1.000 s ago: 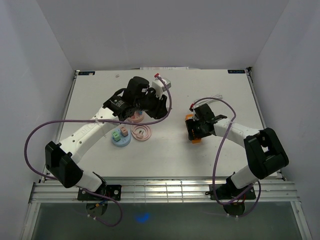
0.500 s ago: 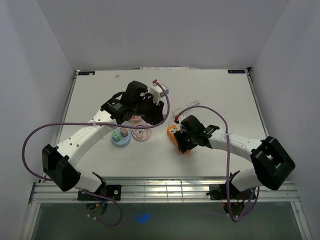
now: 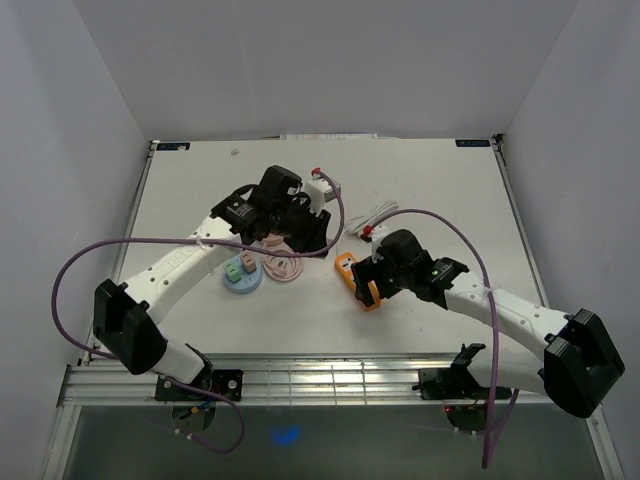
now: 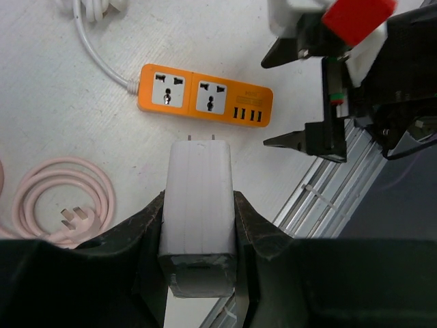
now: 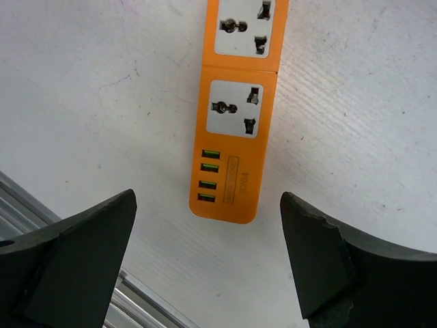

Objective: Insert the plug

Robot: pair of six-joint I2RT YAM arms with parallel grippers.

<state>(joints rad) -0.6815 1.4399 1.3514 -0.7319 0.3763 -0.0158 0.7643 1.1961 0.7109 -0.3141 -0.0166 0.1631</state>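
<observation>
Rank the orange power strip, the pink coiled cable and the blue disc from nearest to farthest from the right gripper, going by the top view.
Measured from the right gripper:
1. Orange power strip: right beneath the gripper, near the table's middle.
2. Pink coiled cable: further off to the left.
3. Blue disc: farthest, left of the pink cable.

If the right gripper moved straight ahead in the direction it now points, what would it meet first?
Most likely the orange power strip: its USB end lies centred between the open fingers of the right gripper in the wrist view. Depth is unclear.
</observation>
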